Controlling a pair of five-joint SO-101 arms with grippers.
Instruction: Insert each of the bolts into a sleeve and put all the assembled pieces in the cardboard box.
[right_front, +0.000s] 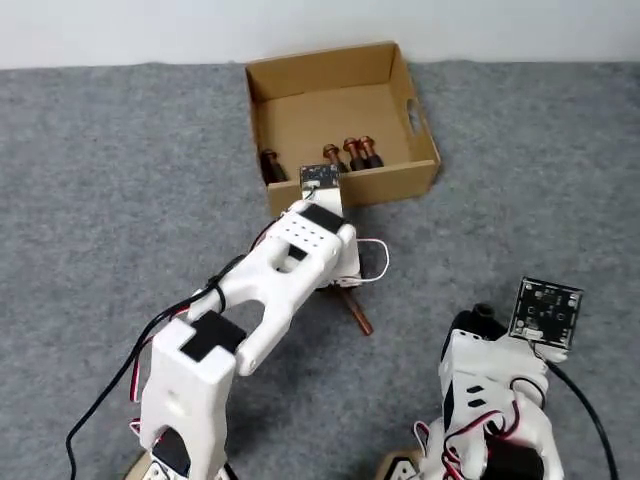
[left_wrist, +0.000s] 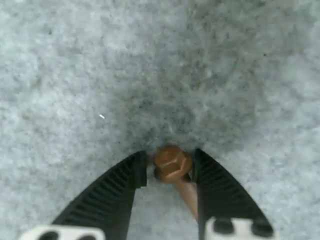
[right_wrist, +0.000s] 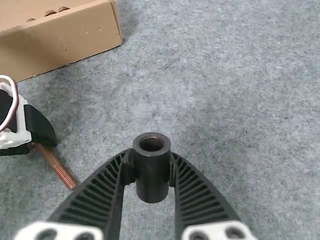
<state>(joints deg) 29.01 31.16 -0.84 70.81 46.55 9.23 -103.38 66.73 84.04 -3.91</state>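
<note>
1. High view: The cardboard box stands at the far edge of the grey table, about midway along it. Four assembled pieces lie inside against the box's near wall. One is in the near left corner and three are close together toward the right. The left arm stretches from the near edge to a spot just in front of the box. A copper-coloured bolt slants out from under its wrist, threaded end toward the near edge. The right arm is folded back at the near right corner, well apart from the box. Its camera board is raised above it.

2. Left wrist view: The left gripper is part open around the bolt. One black ribbed finger is on each side of the hex head. The head points away from the wrist and the shank runs back between the jaws. The grey table lies behind it, and I cannot tell whether the head touches it.

3. Right wrist view: The right gripper grips a dark sleeve between its two fingers, with the open bore facing the camera. The sleeve is over the table, and it does not touch it. The near wall of the cardboard box shows farther off. Near the box, the left gripper is part open around the bolt, whose threaded shank slants toward the sleeve without touching it.
</note>
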